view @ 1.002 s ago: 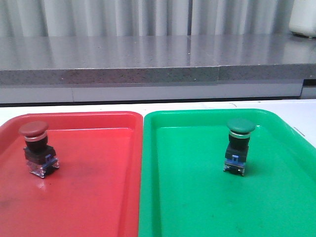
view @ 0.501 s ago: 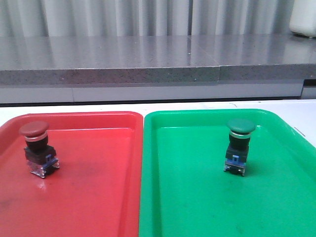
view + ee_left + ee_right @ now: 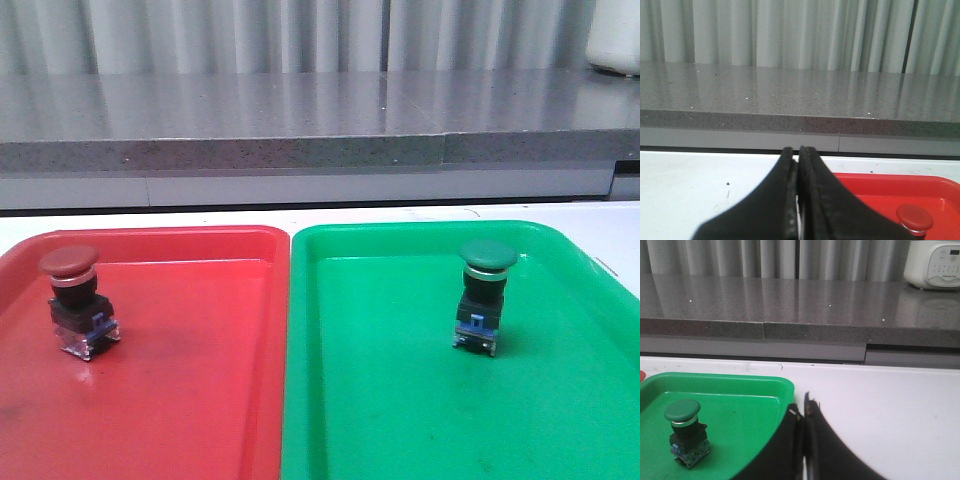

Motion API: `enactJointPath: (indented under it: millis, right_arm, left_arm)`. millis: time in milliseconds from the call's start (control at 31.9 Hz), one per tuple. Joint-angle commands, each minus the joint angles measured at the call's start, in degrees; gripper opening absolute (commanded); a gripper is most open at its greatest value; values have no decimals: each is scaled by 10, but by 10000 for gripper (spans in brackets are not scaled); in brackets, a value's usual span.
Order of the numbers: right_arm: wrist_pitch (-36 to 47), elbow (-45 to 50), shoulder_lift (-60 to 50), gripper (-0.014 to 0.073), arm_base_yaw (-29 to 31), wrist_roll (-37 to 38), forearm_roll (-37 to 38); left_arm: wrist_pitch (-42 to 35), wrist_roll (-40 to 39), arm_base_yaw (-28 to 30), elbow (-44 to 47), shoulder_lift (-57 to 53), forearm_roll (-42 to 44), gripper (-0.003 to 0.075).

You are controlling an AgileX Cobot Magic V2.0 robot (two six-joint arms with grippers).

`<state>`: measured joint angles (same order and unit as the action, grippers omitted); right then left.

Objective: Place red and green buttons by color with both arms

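Bright even light, soft glare on counter (image 3: 300, 110) (slightly grainy), faint shadows

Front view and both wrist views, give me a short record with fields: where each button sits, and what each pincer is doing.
red button: upright in red tray, left part
green button: upright in green tray, right part
left pincer: shut, empty, off the trays
right pincer: shut, empty, beside the green tray's rim
sorting: both buttons match their trays
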<state>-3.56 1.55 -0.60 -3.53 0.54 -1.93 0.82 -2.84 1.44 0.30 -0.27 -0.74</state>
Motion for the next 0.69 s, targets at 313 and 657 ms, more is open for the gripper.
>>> enactJointPath:
  millis: [313, 657]
  right_arm:
    - [50, -4, -9, -106, 14, 1, -2]
    - [50, -4, -9, -106, 15, 1, -2]
  left_arm:
    - [-48, -1, -2, 13, -9, -5, -20]
    - [-48, -1, -2, 13, -9, -5, -20]
